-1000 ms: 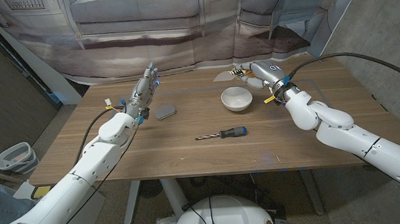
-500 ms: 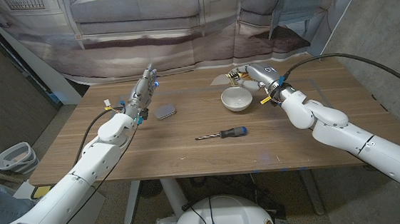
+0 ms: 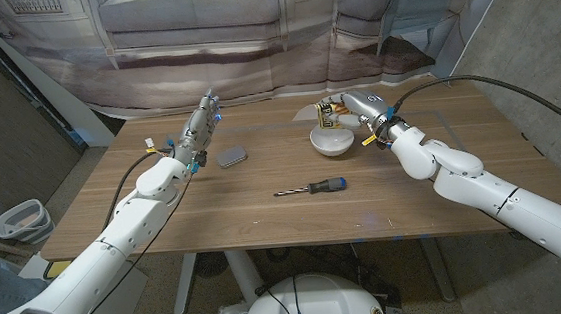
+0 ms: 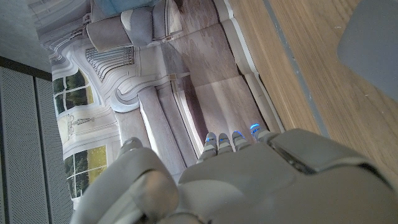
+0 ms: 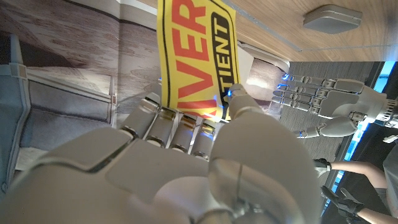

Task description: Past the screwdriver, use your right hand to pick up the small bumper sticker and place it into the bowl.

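Observation:
A white bowl (image 3: 332,141) sits right of the table's middle. My right hand (image 3: 354,107) hovers just above its far rim and pinches the small yellow bumper sticker (image 3: 327,115), which hangs over the bowl's back edge. In the right wrist view the sticker (image 5: 198,53), with red and black lettering, sticks out from between the fingers (image 5: 180,127) of that hand. The screwdriver (image 3: 314,187), with a black and blue handle, lies nearer to me than the bowl. My left hand (image 3: 201,126) stands at the far left of the table, fingers stretched out and holding nothing.
A small grey flat object (image 3: 231,157) lies beside my left hand and also appears in the right wrist view (image 5: 333,17). A person's arm (image 5: 367,171) is at the right wrist picture's edge. A printed backdrop stands behind the table's far edge.
My right hand has carried the sticker leftward from behind the bowl's right side to over its far rim. The left hand, bowl and screwdriver have stayed put.

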You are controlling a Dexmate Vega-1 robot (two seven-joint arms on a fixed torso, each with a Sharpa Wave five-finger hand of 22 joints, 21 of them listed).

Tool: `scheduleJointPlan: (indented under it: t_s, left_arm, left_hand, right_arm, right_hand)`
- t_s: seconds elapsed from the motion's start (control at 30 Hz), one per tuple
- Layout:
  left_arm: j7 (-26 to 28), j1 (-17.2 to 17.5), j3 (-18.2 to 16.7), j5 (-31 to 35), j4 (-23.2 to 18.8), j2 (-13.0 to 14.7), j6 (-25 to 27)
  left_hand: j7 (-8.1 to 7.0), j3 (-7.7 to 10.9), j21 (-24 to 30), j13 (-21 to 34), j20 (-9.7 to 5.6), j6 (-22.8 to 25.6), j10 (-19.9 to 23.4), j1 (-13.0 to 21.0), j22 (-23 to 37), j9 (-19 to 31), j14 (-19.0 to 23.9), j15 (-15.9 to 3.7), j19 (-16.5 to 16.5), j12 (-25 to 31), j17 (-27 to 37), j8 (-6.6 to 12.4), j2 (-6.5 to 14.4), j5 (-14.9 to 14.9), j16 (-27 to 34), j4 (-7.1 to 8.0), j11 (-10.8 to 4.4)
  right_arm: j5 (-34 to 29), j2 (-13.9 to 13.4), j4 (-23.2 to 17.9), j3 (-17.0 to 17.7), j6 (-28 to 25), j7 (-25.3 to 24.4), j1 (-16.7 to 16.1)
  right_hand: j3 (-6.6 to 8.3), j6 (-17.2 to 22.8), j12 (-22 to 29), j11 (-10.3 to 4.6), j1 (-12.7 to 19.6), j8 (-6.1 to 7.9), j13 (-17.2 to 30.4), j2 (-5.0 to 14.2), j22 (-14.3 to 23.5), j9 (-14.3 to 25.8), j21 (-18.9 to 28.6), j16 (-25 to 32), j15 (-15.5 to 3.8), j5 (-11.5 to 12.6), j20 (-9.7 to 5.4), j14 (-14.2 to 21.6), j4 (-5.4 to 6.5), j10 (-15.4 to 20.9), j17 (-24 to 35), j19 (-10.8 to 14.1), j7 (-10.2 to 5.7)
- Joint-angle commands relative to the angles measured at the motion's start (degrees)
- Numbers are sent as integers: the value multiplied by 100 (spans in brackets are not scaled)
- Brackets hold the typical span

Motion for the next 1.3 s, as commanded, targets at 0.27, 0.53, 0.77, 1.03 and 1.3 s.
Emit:
scheduleJointPlan:
  t_s: [0.27, 0.53, 0.77, 1.03, 1.3]
  left_arm:
    - [-130, -76, 33, -32, 158, -14, -16]
    - [-137, -59, 11, -45, 166, -4, -44]
    - [-119, -18, -5, -73, 192, -25, -70]
    - [-60, 0, -10, -56, 147, -7, -32]
    - [-77, -46, 24, -47, 175, -20, 7]
  left_hand:
    - [-18, -62, 1, 15, -56, 38, -1, 46, 32, 17, -130, 25, -274, 7, 25, -9, 35, 29, 10, 15, 9]
    - [-11, -69, 1, 15, -58, 42, -1, 49, 32, 17, -134, 30, -275, 7, 25, -7, 39, 29, 9, 15, 10]
    - [-7, -79, 1, 15, -60, 49, 0, 54, 32, 18, -139, 34, -275, 7, 25, -6, 43, 29, 9, 15, 10]
    - [-17, -91, 2, 15, -57, 50, -7, 59, 32, 18, -140, 29, -276, 4, 26, -7, 49, 30, 9, 16, 10]
    - [-11, -101, 3, 15, -53, 46, -8, 63, 33, 18, -143, 30, -275, 4, 26, -9, 52, 30, 9, 16, 8]
  right_arm:
    - [50, -99, -240, 38, -226, 205, -36]
    - [19, -99, -336, 30, -429, 369, -2]
    - [48, -53, -287, -27, -503, 499, 78]
    - [156, -17, -186, -84, -597, 661, 147]
    - [247, -19, -143, -116, -684, 731, 160]
  right_hand:
    - [-216, -104, -45, 56, -406, -54, 43, -188, 16, 14, -53, -33, -305, 15, -167, -124, 132, -113, 34, -60, 12]
    - [-283, -139, -63, 40, -554, -55, 48, -230, 14, 17, -83, -52, -234, 47, -92, -229, 190, -160, 35, -109, 12]
    - [-295, -185, -85, 28, -592, -62, 50, -234, 12, 19, -107, -59, -179, 70, -51, -280, 200, -219, 29, -155, 14]
    - [-300, -297, -121, 59, -618, -84, 51, -239, 9, 21, -140, -90, -96, 99, 17, -426, 196, -321, 16, -217, 13]
    - [-322, -398, -148, 62, -657, -98, 52, -271, 6, 23, -166, -90, -54, 115, 93, -501, 193, -408, 5, -271, 41]
